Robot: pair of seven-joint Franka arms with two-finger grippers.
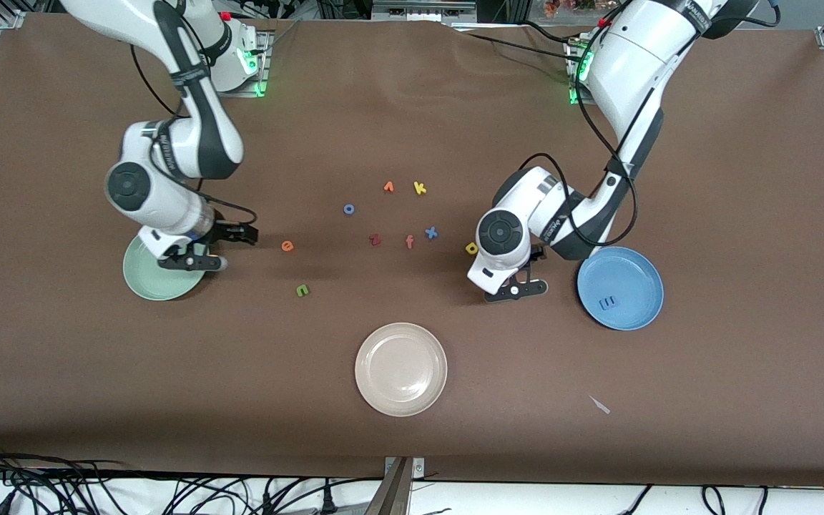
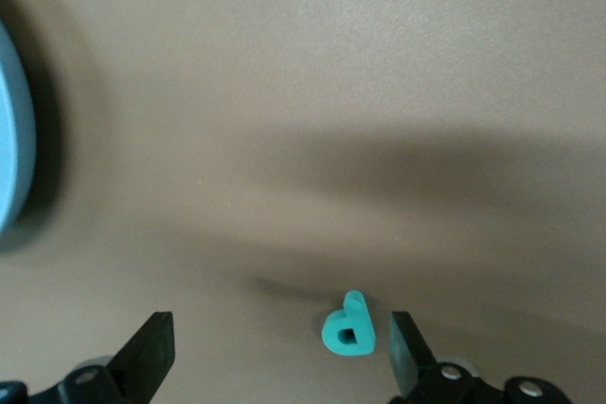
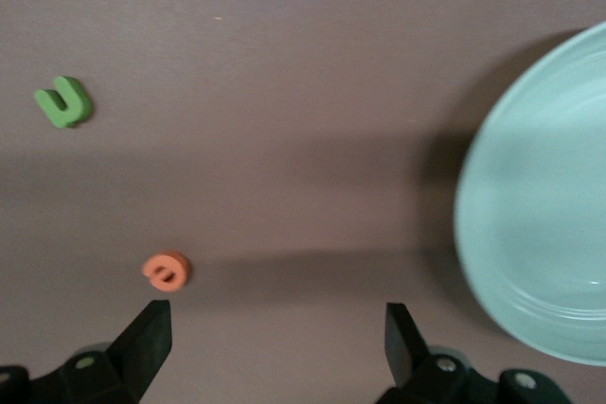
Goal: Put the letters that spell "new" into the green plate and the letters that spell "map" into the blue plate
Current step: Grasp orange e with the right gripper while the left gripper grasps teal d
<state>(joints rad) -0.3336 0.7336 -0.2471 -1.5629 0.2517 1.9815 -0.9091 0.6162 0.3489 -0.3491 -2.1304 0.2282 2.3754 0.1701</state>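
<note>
We see the right gripper (image 3: 275, 347) with its fingers spread wide and holding nothing, low over the table beside the green plate (image 1: 141, 280). The orange e (image 1: 287, 246) and green n (image 1: 302, 290) lie on the table, apart from that plate. The left gripper (image 2: 282, 352) is spread wide too, empty, over the table near the blue plate (image 1: 637, 275); the teal p (image 2: 348, 327) lies on the table between its fingers. The blue m (image 1: 608, 303) rests in the blue plate, and the yellow a (image 1: 471, 248) sits on the table near the left arm.
</note>
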